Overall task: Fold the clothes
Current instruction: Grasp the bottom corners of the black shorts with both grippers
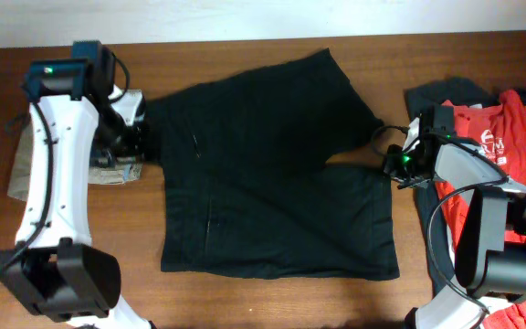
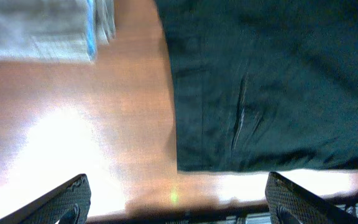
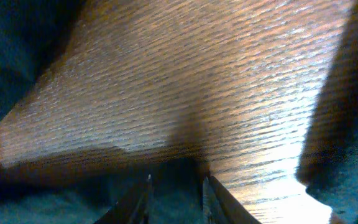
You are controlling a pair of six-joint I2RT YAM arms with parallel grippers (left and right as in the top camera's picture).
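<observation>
Left gripper [image 2: 179, 198] is held wide open, empty, beside the waistband of the shorts [image 1: 272, 174], spread flat at centre, legs toward the right gripper [image 1: 394, 163], nearly closed at the hem; grasp cannot be told.

Black shorts [image 1: 272, 174] spread flat, table centre.

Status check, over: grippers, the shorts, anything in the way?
Left gripper open, empty, by black shorts. Right gripper closing at their leg edge. Shorts flat, unfolded. Red shirt beside right arm.
</observation>
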